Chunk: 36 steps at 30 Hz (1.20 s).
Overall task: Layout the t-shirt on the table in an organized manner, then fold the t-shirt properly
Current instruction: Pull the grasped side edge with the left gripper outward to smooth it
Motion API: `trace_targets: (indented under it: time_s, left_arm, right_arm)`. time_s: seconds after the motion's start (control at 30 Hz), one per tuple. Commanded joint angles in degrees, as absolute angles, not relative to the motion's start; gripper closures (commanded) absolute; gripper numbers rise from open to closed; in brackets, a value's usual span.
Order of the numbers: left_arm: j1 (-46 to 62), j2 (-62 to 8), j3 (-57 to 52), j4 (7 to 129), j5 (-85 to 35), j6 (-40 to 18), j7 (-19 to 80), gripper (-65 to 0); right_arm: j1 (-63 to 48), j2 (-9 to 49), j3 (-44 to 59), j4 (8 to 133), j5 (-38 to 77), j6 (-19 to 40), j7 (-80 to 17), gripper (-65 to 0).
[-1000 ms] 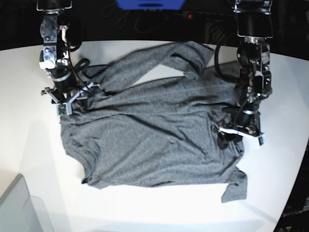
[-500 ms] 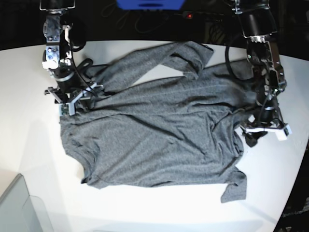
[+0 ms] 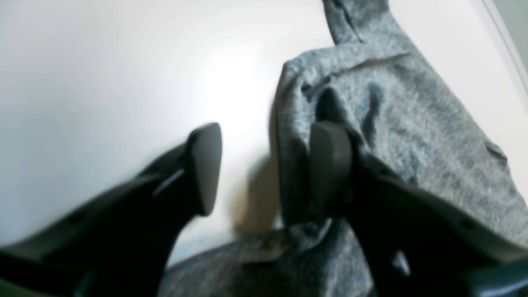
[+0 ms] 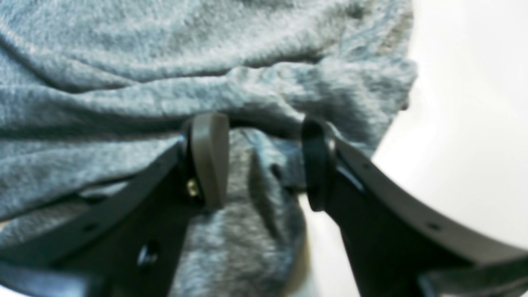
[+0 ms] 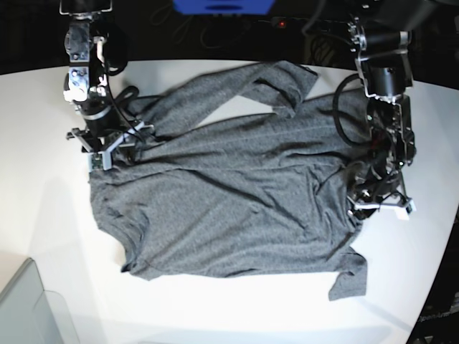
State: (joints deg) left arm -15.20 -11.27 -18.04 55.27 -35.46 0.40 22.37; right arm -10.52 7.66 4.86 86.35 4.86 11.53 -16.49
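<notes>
The dark grey t-shirt [image 5: 229, 201] lies spread but wrinkled on the white table [image 5: 43, 215], with one sleeve folded over at the back [image 5: 280, 82]. My left gripper [image 5: 379, 206] is at the shirt's right edge. In the left wrist view it [image 3: 266, 169] stands open, one finger [image 3: 330, 165] on the cloth [image 3: 412, 136] and the other [image 3: 204, 165] over bare table. My right gripper [image 5: 107, 150] sits at the shirt's back-left corner. In the right wrist view it [image 4: 262, 163] is open, astride a fold of the shirt [image 4: 165, 62].
A translucent grey bin corner [image 5: 29, 308] sits at the front left. The table's curved edge [image 5: 437, 258] runs close past the left gripper. A blue object [image 5: 222, 6] and cables lie in the dark behind the table.
The left gripper swung out toward the table's right edge, then came back to the shirt's right edge, slightly nearer the front. The right gripper stayed almost in place.
</notes>
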Motion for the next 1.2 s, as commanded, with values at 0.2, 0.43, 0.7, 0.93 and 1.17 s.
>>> trace_targets:
  time_s: [0.2,0.43,0.7,0.93,1.17]
  left_arm:
    - [-18.4,-11.7,-13.6,51.2,-35.6,0.2,22.5,-32.8]
    - [-18.0,-12.9,-12.4,51.2,-35.6,0.0,22.5,-19.0]
    - [-17.6,-16.6,-12.4,51.2,-35.6,0.1,22.5,-0.6]
    - [-23.4,-20.0,-12.4,51.2,-33.8,-0.1,22.5,-0.2]
    - [-31.6,-16.5,-12.4,51.1,-16.2,-0.2,22.5,-0.5]
  right_arm:
    - [-10.0,8.1,5.1,87.3,5.1,11.5,-15.1,-29.1]
    - [-9.9,8.1,5.1,87.3,5.0,11.5,-15.1,-29.1]
    - [-9.8,8.3,5.2,87.3,5.0,11.5,-15.1,-29.1]
    - [-9.8,8.3,5.1,87.3,5.0,11.5,-15.1,-29.1]
    - [-9.9,8.2,5.1,87.3,5.0,11.5,-15.1,-29.1]
